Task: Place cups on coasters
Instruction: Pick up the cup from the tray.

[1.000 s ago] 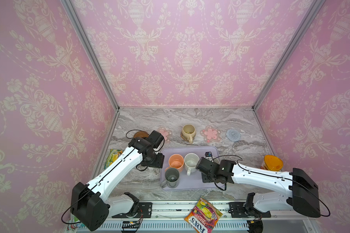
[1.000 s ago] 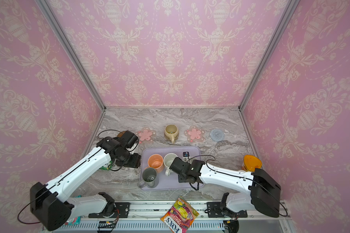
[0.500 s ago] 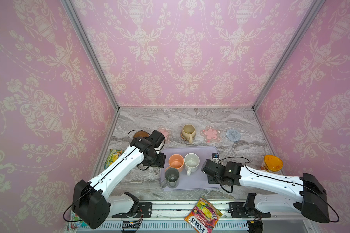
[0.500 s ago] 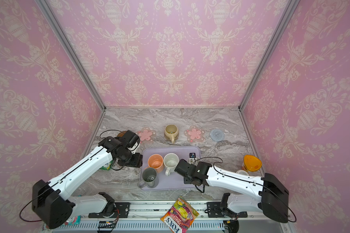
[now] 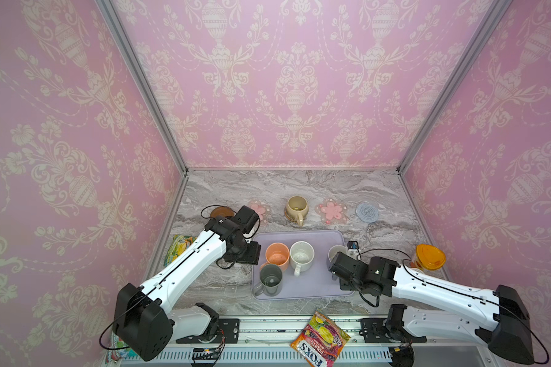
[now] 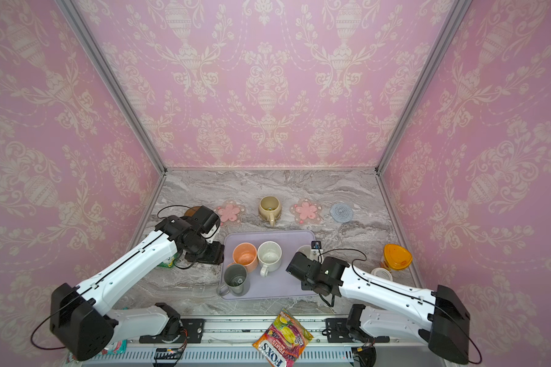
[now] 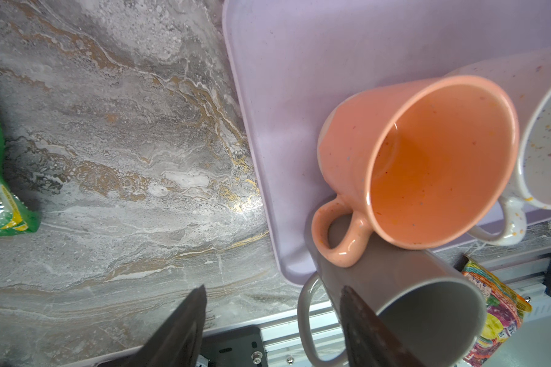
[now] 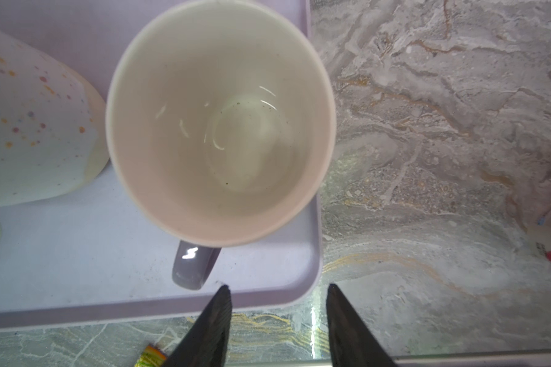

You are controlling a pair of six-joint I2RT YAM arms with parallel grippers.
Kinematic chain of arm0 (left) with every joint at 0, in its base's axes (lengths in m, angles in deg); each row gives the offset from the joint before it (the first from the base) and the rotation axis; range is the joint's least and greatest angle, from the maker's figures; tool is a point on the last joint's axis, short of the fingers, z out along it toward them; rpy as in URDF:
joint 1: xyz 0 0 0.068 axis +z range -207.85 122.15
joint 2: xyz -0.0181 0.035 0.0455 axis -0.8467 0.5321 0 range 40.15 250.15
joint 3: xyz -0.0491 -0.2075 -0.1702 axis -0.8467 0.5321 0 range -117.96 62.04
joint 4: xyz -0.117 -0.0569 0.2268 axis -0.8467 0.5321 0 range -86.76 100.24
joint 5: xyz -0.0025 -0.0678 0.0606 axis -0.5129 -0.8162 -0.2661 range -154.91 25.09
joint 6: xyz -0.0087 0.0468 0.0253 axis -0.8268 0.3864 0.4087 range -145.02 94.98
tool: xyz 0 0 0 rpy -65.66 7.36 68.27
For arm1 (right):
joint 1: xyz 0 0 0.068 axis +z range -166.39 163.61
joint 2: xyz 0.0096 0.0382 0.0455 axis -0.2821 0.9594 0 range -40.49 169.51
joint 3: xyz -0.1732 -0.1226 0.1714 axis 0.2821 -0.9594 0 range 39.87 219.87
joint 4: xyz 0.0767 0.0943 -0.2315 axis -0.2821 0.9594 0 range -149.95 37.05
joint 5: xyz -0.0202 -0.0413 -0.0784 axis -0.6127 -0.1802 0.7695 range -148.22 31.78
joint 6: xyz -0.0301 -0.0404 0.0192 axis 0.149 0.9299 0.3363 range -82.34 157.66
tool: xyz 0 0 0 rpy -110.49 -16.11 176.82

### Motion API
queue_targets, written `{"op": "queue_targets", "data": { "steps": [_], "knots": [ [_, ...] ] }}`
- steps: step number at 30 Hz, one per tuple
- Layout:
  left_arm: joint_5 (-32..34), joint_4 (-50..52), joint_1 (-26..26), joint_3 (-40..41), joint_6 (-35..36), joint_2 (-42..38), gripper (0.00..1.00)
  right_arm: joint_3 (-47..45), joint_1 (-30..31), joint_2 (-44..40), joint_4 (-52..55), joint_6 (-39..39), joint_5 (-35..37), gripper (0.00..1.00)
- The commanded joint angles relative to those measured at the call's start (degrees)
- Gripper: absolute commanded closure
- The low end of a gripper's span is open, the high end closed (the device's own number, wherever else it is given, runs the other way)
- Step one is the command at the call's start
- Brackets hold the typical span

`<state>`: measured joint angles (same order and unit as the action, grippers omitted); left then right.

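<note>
One mug [image 8: 220, 120] (lavender) — near tray [image 8: 77, 260] edge.

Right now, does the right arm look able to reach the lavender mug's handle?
Probably yes. The lavender mug stands upright on the tray, its handle turned toward the open jaws with only bare tray between; the speckled mug stands off to one side.
</note>
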<state>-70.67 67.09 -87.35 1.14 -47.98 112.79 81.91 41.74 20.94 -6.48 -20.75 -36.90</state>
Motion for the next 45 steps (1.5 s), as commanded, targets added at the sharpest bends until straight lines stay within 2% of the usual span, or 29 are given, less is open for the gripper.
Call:
{"op": "queue_targets", "data": {
  "steps": [1, 9, 18, 22, 30, 38, 45],
  "knots": [
    [-0.75, 0.58, -0.37, 0.4, 0.54, -1.05, 0.31, -0.31, -0.14, -0.46, -0.71, 1.95, -0.07, 0.5],
    [-0.33, 0.86, -0.34, 0.89, 0.55, -1.41, 0.31, 0.77, 1.6, 2.57, -9.05, 4.41, -5.22, 0.49],
    [0.11, 1.26, -0.38, 1.08, 1.03, -1.71, 0.3, 3.52, 1.48, 10.65, -7.38, 2.94, -2.05, 0.49],
    [0.35, 1.26, -0.34, 1.15, 1.42, -1.2, 0.3, 4.28, 1.32, 12.56, -5.98, 2.0, -1.04, 0.52],
    [-0.22, 0.48, -0.35, 0.62, 2.02, 0.19, 0.3, 0.65, -1.66, 8.44, -4.5, 0.11, -0.23, 0.61],
    [-0.92, -0.39, -0.3, 0.43, 1.95, 1.35, 0.3, -1.81, -3.35, 5.05, -3.54, -0.04, -0.21, 0.63],
    [-1.27, -1.42, -0.3, 1.19, 1.52, 1.76, 0.3, -3.39, -3.63, 5.34, -9.05, 2.76, -3.32, 0.68]
  ]
}}
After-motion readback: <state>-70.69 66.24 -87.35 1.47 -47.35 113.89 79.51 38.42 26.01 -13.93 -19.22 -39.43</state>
